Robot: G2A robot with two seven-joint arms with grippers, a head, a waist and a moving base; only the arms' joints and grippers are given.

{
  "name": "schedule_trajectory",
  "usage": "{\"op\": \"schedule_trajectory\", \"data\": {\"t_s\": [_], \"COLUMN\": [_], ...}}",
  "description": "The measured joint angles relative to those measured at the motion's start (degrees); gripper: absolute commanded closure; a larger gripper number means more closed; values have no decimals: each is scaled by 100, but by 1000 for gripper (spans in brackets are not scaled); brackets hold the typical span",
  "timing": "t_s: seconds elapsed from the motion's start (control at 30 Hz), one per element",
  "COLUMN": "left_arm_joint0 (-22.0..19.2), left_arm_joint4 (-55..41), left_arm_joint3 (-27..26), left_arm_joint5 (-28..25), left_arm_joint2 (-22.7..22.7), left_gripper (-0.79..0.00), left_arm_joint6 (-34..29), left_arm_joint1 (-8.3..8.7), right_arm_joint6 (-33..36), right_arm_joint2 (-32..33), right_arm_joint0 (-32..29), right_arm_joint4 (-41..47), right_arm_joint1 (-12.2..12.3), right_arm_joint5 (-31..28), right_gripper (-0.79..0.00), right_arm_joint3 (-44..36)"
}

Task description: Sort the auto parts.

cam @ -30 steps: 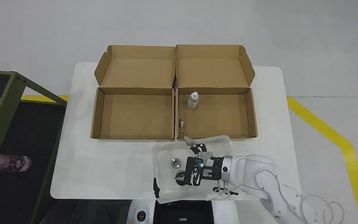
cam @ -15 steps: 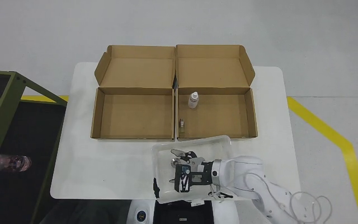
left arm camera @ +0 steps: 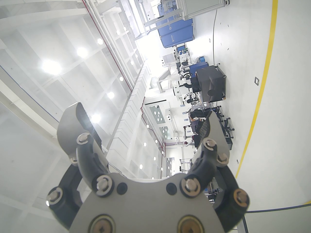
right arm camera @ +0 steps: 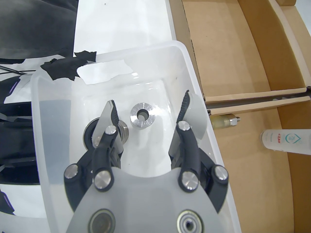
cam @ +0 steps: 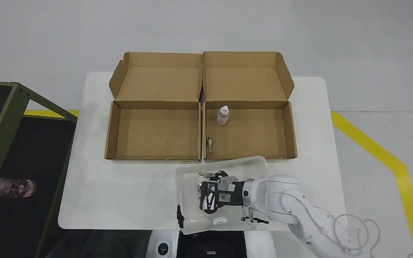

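Observation:
My right gripper (right arm camera: 148, 109) hangs open inside the clear plastic bin (right arm camera: 189, 56), in its left part in the top view (cam: 206, 195). A silver round part with a centre hole (right arm camera: 142, 117) lies on the bin floor just beyond and between the fingertips. A dark-rimmed bearing-like ring (right arm camera: 88, 134) sits beside it, half hidden behind one finger (right arm camera: 110, 112). In the right cardboard box (cam: 248, 132) lie a white bottle (cam: 223, 115) and a small fitting (cam: 209, 140). My left gripper (left arm camera: 142, 117) is open and holds nothing, pointing up at the hall ceiling.
The left cardboard box (cam: 155, 132) stands beside the right one, both with lids folded back. The bin (cam: 222, 162) sits at the table's front edge, close to the boxes' front walls. Black tape (right arm camera: 65, 67) marks a torn bin corner.
My right gripper has moved left along the bin, toward its left end, closing partway.

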Motion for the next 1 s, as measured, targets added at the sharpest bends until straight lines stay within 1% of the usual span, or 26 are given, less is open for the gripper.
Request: {"op": "schedule_trajectory", "data": {"t_s": [0.17, 0.2, 0.53, 0.57, 0.7, 0.77, 0.87, 0.9, 0.93, 1.0], "left_arm_joint0": [0, 0, 0, 0, 0, 0, 0, 0, 0, 0], "left_arm_joint4": [0, 0, 0, 0, 0, 0, 0, 0, 0, 0], "left_arm_joint3": [0, 0, 0, 0, 0, 0, 0, 0, 0, 0], "left_arm_joint5": [0, 0, 0, 0, 0, 0, 0, 0, 0, 0], "left_arm_joint2": [0, 0, 0, 0, 0, 0, 0, 0, 0, 0], "left_gripper": [-785, -785, -785, -785, -785, -785, -785, -785, -785, -785], "left_arm_joint6": [0, 0, 0, 0, 0, 0, 0, 0, 0, 0], "left_arm_joint1": [0, 0, 0, 0, 0, 0, 0, 0, 0, 0], "right_arm_joint6": [232, 277, 726, 763, 947, 1069, 1245, 1290, 1349, 1426], "right_arm_joint2": [-105, -137, -533, -564, -681, -738, -829, -859, -894, -944], "right_arm_joint0": [120, 149, 576, 614, 772, 849, 962, 995, 1039, 1104], "right_arm_joint4": [-22, -33, 148, 174, 281, 350, 459, 491, 531, 582], "right_arm_joint1": [-32, -41, -175, -187, -237, -264, -304, -316, -332, -355], "right_arm_joint5": [78, 89, 93, 93, 103, 139, 158, 153, 155, 168], "right_gripper": [-409, -394, -391, -416, -453, -446, -459, -477, -468, -477], "right_arm_joint3": [29, 44, 400, 430, 539, 598, 679, 706, 744, 796]}}
